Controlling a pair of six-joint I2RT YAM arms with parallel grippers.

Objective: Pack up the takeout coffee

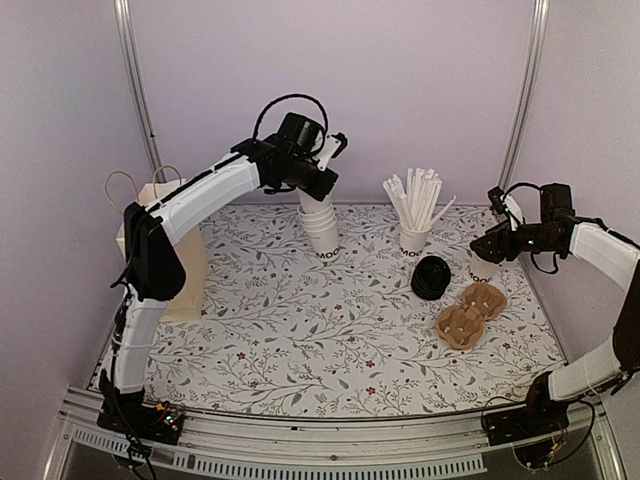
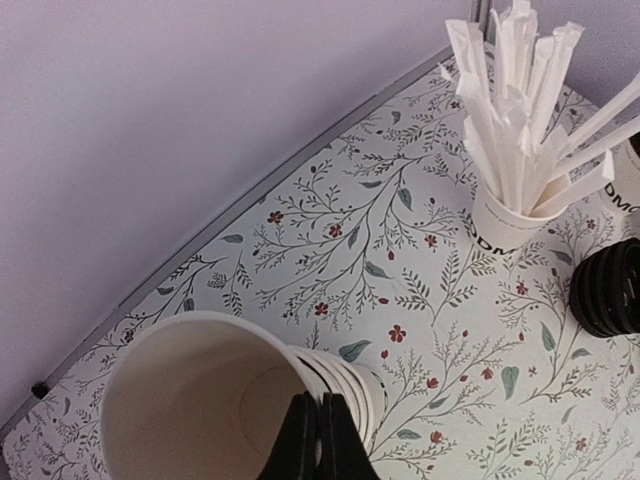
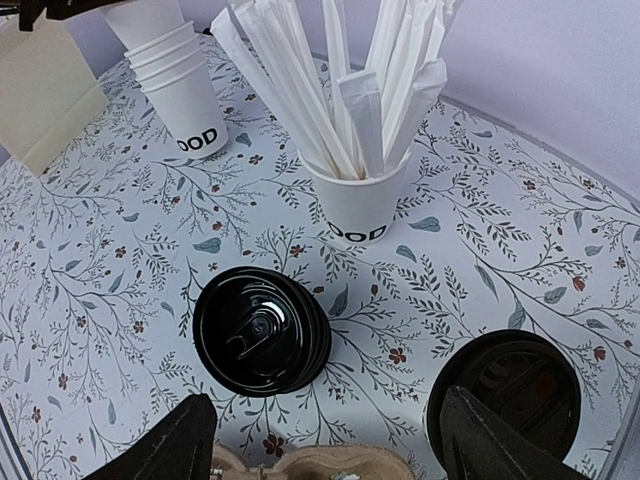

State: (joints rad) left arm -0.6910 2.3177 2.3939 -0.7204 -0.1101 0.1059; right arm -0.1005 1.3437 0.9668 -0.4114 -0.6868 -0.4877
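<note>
Left hand (image 2: 320,415) closed, apparently pinching the rim of the top cup (image 2: 190,400) on the stack (image 1: 322,238) at the back of the tabletop (image 2: 400,300); lift straight up so only one comes free. Right hand (image 3: 330,450) open, over a lidded cup (image 3: 520,390).

Inspector: Finish on the stacked white paper cups (image 3: 185,95)?
Clerk: Matt, smooth. The round black plastic lids (image 3: 262,330) are glossy, ribbed at the rim.
Inspector: The brown moulded cup carrier (image 1: 470,313)?
Clerk: Rough, dull fibre pulp. The flower-printed table cover (image 1: 300,330) is matt.
</note>
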